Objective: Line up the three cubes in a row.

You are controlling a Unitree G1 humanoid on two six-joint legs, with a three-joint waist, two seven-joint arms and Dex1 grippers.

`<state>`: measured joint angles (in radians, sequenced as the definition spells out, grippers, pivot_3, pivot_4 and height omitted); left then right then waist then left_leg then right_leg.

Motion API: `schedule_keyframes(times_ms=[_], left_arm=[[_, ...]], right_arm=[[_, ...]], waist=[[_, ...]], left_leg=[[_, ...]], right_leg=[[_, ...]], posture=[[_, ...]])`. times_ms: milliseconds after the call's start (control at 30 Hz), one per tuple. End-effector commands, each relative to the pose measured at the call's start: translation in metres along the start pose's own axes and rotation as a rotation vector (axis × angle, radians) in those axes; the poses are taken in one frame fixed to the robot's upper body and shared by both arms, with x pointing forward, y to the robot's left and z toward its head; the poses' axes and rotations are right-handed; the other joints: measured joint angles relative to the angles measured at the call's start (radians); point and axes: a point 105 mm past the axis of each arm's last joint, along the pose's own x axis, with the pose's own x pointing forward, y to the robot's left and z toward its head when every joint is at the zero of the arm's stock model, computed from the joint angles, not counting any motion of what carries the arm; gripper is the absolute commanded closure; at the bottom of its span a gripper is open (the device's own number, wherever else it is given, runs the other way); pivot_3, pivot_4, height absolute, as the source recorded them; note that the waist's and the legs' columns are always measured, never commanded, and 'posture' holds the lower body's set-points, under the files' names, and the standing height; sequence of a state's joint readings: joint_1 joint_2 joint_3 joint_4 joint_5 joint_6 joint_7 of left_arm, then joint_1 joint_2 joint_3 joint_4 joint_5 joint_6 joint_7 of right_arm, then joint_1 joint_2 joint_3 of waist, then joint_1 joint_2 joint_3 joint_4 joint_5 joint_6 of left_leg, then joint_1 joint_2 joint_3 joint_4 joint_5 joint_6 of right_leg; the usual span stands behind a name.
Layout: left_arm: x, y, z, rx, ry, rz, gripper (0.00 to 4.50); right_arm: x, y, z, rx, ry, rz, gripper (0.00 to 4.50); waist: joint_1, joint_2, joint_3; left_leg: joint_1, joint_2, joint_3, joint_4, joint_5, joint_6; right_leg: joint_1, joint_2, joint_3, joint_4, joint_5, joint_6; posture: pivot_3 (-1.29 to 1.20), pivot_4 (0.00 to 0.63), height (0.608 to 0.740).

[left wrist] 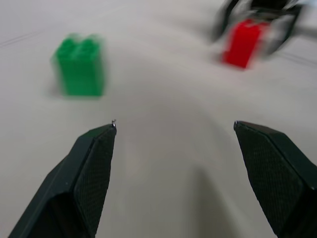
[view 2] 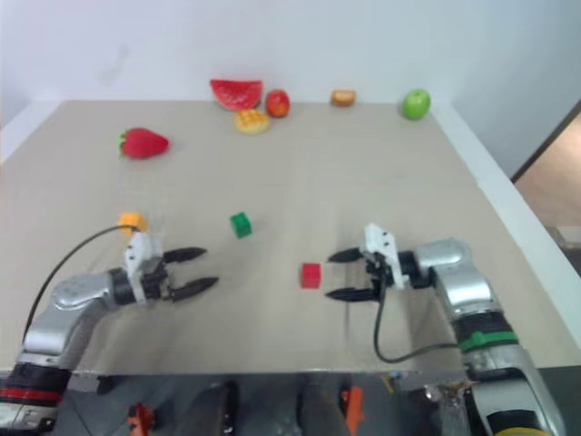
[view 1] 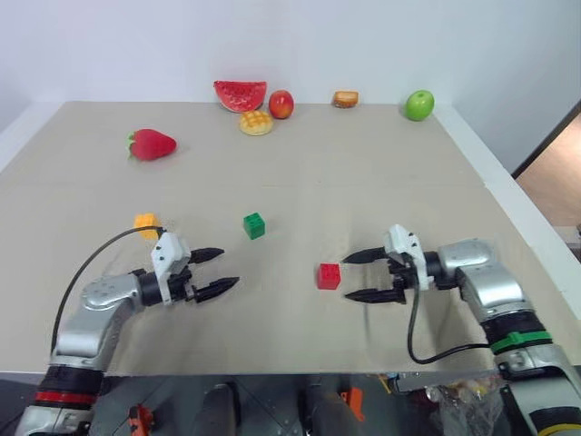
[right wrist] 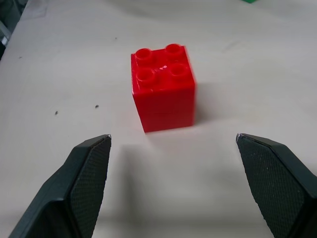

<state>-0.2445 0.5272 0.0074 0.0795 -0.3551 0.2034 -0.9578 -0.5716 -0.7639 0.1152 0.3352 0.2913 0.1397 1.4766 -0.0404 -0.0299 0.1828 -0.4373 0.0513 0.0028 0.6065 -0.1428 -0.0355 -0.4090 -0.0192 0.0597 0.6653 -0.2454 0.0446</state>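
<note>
The right hand (view 1: 365, 275) hangs low over the table (view 1: 381, 173) with its two black fingers spread wide and nothing between them; the red cube (view 1: 329, 276) stands upright on its base just beyond the fingertips, apart from them, studs up. The left hand (view 1: 218, 270) is likewise released and empty, its fingers pointing toward the middle of the table. The green cube (view 1: 254, 225) sits a little farther back, between the two hands and nearer the left one, and the orange-yellow cube (view 1: 146, 223) lies near the left wrist, on its far side.

The three cubes do not yet form a row: red sits nearer the robot than the other two, and orange-yellow is well apart to the left. The step in hand looks like the left hand going for one of its two cubes, probably green, which lies ahead of its open fingers. To do it well, the fingers should straddle the cube squarely on two flat sides, close low on the body rather than on the studs, and set it down level with the red cube. The toy strawberry (view 1: 152, 143) and the other toy foods at the far edge are well clear.
</note>
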Motion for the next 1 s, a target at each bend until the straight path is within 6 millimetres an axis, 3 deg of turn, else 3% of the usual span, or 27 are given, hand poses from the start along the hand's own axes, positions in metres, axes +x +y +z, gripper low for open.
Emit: schedule_keyframes(times_ms=[33, 133, 233, 400, 567, 1000], left_arm=[[0.01, 0.01, 0.008, 0.035, -0.005, 0.065, 0.54], [0.019, 0.01, 0.01, 0.034, -0.022, 0.054, 0.54], [0.029, 0.009, 0.013, 0.044, -0.031, 0.028, 0.54], [0.042, 0.03, 0.02, 0.062, -0.029, 0.067, 0.54], [0.049, 0.043, 0.025, 0.059, -0.031, 0.076, 0.54], [0.078, 0.037, 0.035, 0.042, -0.061, -0.017, 0.54]], right_arm=[[-0.026, -0.015, 0.049, -0.103, -0.119, -0.086, 0.31], [-0.032, -0.019, 0.08, -0.113, -0.242, -0.133, 0.31], [-0.027, -0.006, 0.102, -0.113, -0.341, -0.12, 0.31], [-0.005, 0.016, 0.099, -0.098, -0.349, -0.108, 0.31], [-0.005, 0.022, 0.095, -0.07, -0.361, -0.151, 0.31], [-0.01, 0.027, 0.098, -0.062, -0.366, -0.189, 0.31]], waist=[[0.0, 0.0, 0.0], [-0.004, -0.001, 0.0], [-0.003, -0.001, 0.0], [0.01, -0.001, 0.0], [0.015, -0.001, 0.0], [0.017, -0.001, 0.0]], left_leg=[[0.0, 0.0, 0.0, 0.0, 0.0, 0.0], [0.001, 0.001, 0.0, 0.0, 0.0, 0.0], [0.001, 0.001, -0.001, -0.002, 0.0, 0.0], [0.0, 0.0, -0.003, -0.003, 0.0, 0.0], [-0.001, -0.001, -0.001, 0.001, 0.0, 0.0], [-0.002, -0.001, -0.002, 0.001, 0.0, 0.0]], right_leg=[[0.0, 0.0, 0.0, 0.0, 0.0, 0.0], [0.0, 0.001, 0.0, 0.0, 0.0, 0.0], [0.0, 0.002, 0.0, 0.0, 0.002, 0.003], [0.0, 0.002, -0.002, 0.0, 0.001, 0.003], [0.0, 0.0, 0.0, 0.0, 0.003, 0.006], [0.0, 0.001, 0.0, 0.0, 0.003, 0.006]], posture=[[0.0, 0.15, 0.74], [0.0, 0.15, 0.74], [0.0, 0.15, 0.74], [0.0, 0.15, 0.74], [0.0, 0.15, 0.74], [0.0, 0.15, 0.74]])
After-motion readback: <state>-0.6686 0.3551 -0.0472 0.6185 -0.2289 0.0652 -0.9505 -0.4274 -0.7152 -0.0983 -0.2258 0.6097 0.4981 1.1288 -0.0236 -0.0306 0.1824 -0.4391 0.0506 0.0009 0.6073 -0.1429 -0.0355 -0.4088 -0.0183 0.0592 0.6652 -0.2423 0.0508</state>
